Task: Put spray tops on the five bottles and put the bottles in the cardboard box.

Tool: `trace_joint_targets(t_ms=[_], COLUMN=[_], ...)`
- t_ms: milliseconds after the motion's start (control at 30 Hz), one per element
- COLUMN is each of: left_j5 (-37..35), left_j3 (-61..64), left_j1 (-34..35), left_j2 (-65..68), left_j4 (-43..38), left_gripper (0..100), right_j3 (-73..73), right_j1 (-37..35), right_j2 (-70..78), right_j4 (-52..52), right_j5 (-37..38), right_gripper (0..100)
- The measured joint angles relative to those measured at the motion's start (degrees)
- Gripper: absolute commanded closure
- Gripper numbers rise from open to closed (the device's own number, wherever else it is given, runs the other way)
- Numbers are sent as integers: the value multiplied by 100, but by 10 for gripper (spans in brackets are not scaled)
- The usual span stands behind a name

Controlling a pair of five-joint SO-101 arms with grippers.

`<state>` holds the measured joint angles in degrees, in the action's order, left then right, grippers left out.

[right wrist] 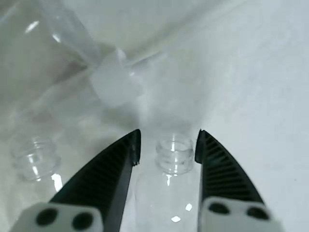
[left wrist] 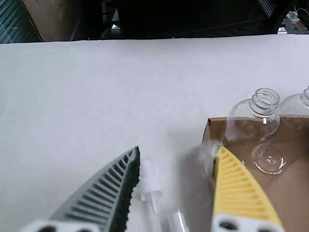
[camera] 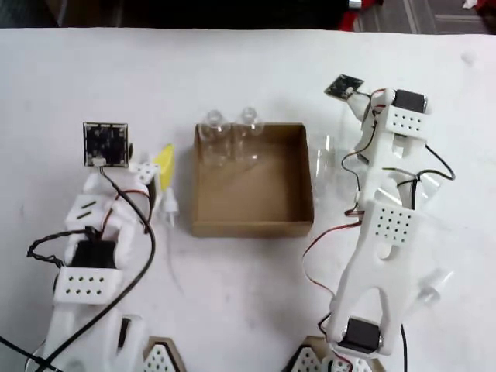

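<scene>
From above, two uncapped bottles (camera: 213,132) are sitting inside the cardboard box (camera: 252,227). Left wrist: the left claw (left wrist: 177,151) is hanging wide open, empty, over a spray top (left wrist: 149,186) on the worktop (left wrist: 96,87). Right wrist: the right claw (right wrist: 168,134) is straddling a bottle neck (right wrist: 175,154), parted, gripping nothing; capping seems in hand, calling next for a firm squeeze.

cardboard box (camera: 252,227): top open
we see its floor free in front; two bottles (camera: 214,130) crowd the far wall.

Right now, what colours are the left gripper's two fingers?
Left gripper: one grey, one yellow. Shows best in the left wrist view.
</scene>
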<state>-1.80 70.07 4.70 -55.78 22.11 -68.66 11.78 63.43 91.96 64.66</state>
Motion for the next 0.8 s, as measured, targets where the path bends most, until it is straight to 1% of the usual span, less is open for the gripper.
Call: trace_joint_targets(t_ms=[67,200,267,500,700,800], left_j5=[0,0,0,0,0,0], left_j3=[0,0,0,0,0,0], left_j1=[0,0,0,0,0,0], left_j2=[0,0,0,0,0,0], left_j4=[0,0,0,0,0,0], left_gripper=[767,767,767,767,767,767], right_j3=[0,-105,-220,-554,-1600,-2084], right_j1=[0,0,0,0,0,9], right_j2=[9,26,26,26,-26,-334], right_j4=[-35,-44,-44,-35,527,536], right_j5=[0,0,18,9,-9,-325], right_gripper=[867,958,981,982,982,982])
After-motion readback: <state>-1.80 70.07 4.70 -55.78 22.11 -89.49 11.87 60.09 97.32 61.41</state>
